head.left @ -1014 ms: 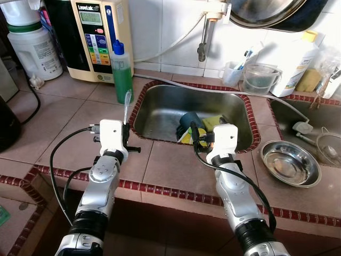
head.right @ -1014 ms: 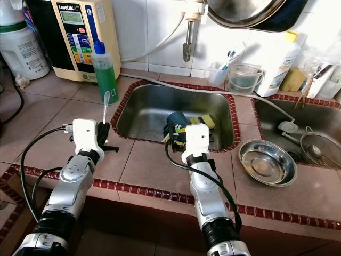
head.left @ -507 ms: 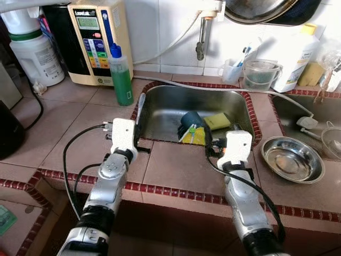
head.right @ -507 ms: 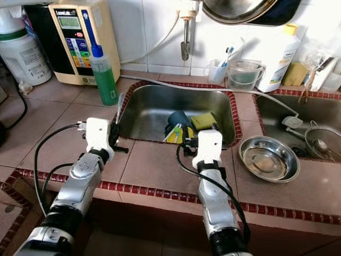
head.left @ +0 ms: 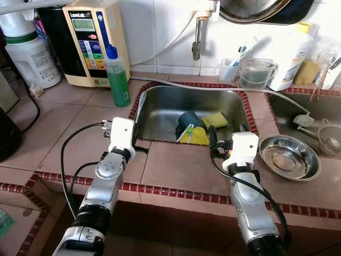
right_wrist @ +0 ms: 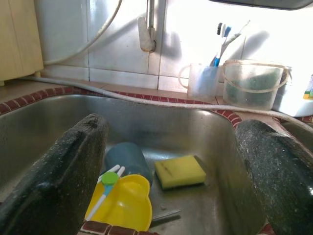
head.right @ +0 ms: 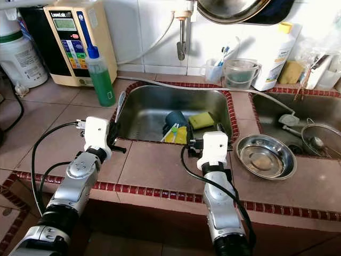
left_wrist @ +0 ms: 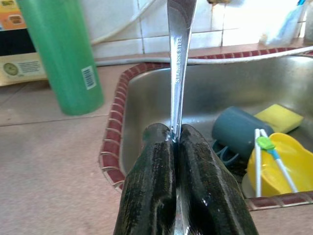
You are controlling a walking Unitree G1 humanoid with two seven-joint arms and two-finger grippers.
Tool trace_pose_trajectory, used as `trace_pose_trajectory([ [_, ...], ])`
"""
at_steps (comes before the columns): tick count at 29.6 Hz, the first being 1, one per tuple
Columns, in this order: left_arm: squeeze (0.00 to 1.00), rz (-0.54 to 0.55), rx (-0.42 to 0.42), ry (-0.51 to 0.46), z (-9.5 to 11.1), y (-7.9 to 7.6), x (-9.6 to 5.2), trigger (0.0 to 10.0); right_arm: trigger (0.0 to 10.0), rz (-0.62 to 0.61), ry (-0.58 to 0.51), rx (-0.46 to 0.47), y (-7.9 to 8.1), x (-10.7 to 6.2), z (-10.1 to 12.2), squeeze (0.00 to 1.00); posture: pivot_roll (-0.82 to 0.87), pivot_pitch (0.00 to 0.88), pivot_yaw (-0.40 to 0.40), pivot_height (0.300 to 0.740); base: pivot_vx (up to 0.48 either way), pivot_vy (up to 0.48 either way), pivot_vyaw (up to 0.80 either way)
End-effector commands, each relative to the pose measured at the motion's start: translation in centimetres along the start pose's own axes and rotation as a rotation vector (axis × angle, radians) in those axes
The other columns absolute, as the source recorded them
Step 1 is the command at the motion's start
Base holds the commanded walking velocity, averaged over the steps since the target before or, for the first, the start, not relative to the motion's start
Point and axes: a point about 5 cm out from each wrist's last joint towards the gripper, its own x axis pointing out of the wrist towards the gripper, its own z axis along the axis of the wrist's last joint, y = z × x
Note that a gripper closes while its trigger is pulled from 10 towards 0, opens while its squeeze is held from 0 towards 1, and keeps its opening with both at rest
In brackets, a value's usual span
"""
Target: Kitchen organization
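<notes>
left claw (left_wrist: 174,147): clamped on a stainless utensil (left_wrist: 180,58), held over the bench edge just beside the sink (head.left: 160,109)
utensil axis: long axis runs up and away from my fingers; can't make out which end is up
handling: I'd guess stiff, light, slick metal; grip sits low on the shaft, so it could pivot
right claw (right_wrist: 171,166): fingers spread wide, nothing in them, facing the sink with the yellow bowl (right_wrist: 122,205), blue cup (right_wrist: 124,156) and sponge (right_wrist: 180,171)

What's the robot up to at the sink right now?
The left gripper is shut on a stainless steel utensil, holding its handle upright over the sink's left rim. The right gripper is open at the front edge, facing a blue cup, yellow sponge and yellow dish lying in the basin.
</notes>
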Motion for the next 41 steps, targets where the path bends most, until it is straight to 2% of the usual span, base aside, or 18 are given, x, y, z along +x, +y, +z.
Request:
trace_pose_trajectory([
  [1, 0.00, 0.008, 0.003, -0.003, 0.0, -0.1, 0.1, 10.0, 10.0, 0.012, -0.010, 0.001, 0.2, 0.4, 0.5, 0.00, -0.22, 0.000, 0.065, 0.740, 0.000, 0.000, 0.00],
  [9, 0.00, -0.008, -0.001, -0.023, 0.4, -0.5, 0.2, 10.0, 10.0, -0.005, -0.024, 0.011, 0.0, 0.6, 1.3, 0.00, -0.22, 0.000, 0.056, 0.740, 0.000, 0.000, 0.00],
  [15, 0.00, 0.007, 0.002, -0.006, -0.3, -0.3, -0.1, 10.0, 10.0, 0.006, -0.016, 0.014, 0.2, 0.8, 1.2, 0.00, -0.22, 0.000, 0.038, 0.740, 0.000, 0.000, 0.00],
  [18, 0.00, 0.005, 0.000, -0.001, -0.4, -0.2, 0.0, 10.0, 10.0, 0.017, -0.008, 0.007, 0.4, 0.5, 1.1, 0.00, -0.24, 0.000, 0.054, 0.740, 0.000, 0.000, 0.00],
  [28, 0.00, -0.151, 0.060, -0.016, 0.5, -2.6, 1.1, 10.0, 10.0, -0.006, 0.000, 0.004, 0.1, -0.5, 0.8, 0.00, -0.28, 0.000, 0.103, 0.740, 0.000, 0.000, 0.00],
  [34, 0.00, -0.168, 0.044, -0.042, 1.3, -2.8, 1.5, 10.0, 10.0, -0.007, -0.004, 0.009, 0.4, -0.8, 0.8, 0.00, -0.28, 0.000, 0.106, 0.740, 0.000, 0.000, 0.00],
  [37, 0.00, -0.174, 0.000, -0.056, 1.3, -2.8, 1.3, 10.0, 10.0, 0.000, -0.010, 0.010, 0.5, -0.9, 1.0, 0.00, -0.29, 0.000, 0.105, 0.740, 0.000, 0.000, 0.00],
  [41, 0.00, -0.183, 0.019, -0.060, 1.0, -3.0, 1.1, 10.0, 10.0, 0.001, -0.010, 0.012, 0.6, -0.9, 1.1, 0.00, -0.28, 0.000, 0.100, 0.740, 0.000, 0.000, 0.00],
])
